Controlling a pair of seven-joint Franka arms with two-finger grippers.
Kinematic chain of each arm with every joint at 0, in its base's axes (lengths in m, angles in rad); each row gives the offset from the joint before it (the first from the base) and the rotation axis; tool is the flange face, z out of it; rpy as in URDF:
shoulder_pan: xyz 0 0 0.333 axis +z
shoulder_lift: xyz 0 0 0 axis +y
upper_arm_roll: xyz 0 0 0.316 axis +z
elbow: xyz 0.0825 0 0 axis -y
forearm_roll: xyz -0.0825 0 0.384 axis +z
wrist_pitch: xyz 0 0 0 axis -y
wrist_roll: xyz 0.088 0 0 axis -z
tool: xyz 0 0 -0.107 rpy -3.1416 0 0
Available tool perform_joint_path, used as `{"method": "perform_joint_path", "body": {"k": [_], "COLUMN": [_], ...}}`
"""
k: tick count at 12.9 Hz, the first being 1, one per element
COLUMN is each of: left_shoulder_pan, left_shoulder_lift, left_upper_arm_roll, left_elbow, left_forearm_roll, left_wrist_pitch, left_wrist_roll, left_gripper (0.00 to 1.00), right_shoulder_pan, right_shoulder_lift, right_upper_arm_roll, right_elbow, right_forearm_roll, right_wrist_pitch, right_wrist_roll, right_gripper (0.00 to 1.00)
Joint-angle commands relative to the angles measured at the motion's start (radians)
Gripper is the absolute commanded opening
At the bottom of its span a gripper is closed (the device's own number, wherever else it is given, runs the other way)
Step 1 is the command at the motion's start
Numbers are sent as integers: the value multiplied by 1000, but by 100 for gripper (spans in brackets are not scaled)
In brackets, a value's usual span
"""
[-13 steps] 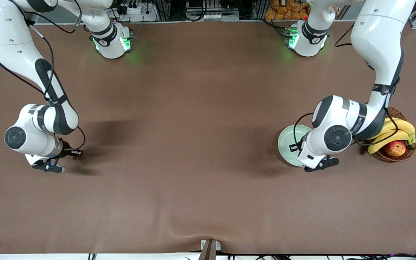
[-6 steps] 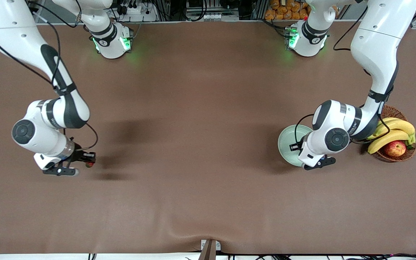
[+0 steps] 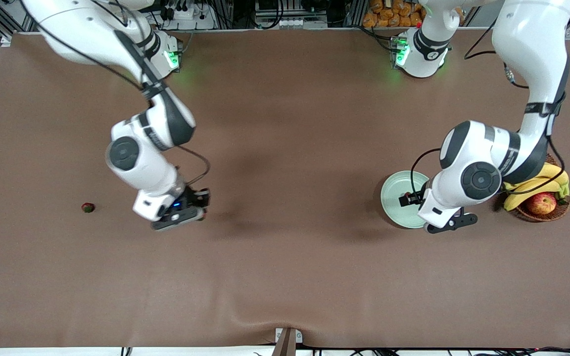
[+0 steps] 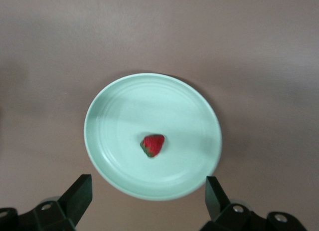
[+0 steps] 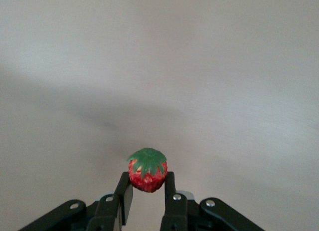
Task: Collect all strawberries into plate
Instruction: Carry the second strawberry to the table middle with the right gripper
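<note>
Plainly, from the berries outward:

Strawberry on plate (image 4: 152,144): lies near the middle of the plate (image 4: 114,121), red with its green top showing.
Strawberry in right tool (image 5: 147,169): pinched between the two fingers, leafy top upward.
Strawberry on desk (image 3: 87,207): alone toward the right arm's end of the desk, untouched.
Plate: pale mint green, plain, no mark or writing on it (raised rim, faint rings inside); it sits on the desk (image 3: 285,148) just beside the basket (image 3: 559,210).
Left tool (image 4: 148,193): released, fingers spread wide, over the plate with nothing between them.
Right tool (image 5: 147,198): clenched on its strawberry, up in the air over bare desk.
Basket: brown wicker, with bananas (image 3: 537,180) and a red-yellow apple (image 3: 541,203) in it, at the left arm's end.
Writing: none that can be read on any object.
Surface: brown cloth cover over the desk, matte, with a soft ripple along the edge nearest the front camera.
Room: arm bases with green lights along the top edge, cables and metal framing past them.
</note>
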Motion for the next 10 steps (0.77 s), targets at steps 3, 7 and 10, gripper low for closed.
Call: {"method": "perform_joint_path", "body": {"k": [3,7,10], "left_shoulder_pan": [-3,2,2], "left_shoulder_lift": [-6,-23,-70], "left_upper_arm_roll": [-62,-96,-114], "left_elbow": [116,141,141], "left_forearm_roll": [-12,-13,-13], "left_wrist_pitch": [-108,-114,-155], "left_wrist_roll": [1,0,7], "left_gripper": [100,100,100], "right_shoulder_pan": [211,274,300], "right_shoulder_lift": [163,289,320], "right_upper_arm_roll": [-13,-18,-21], "right_elbow": [179,280,290], "right_forearm_roll": [-25,-33,-33], "right_wrist_pitch": [1,4,54], "right_wrist_roll": [7,4,2], "right_gripper": [0,0,0]}}
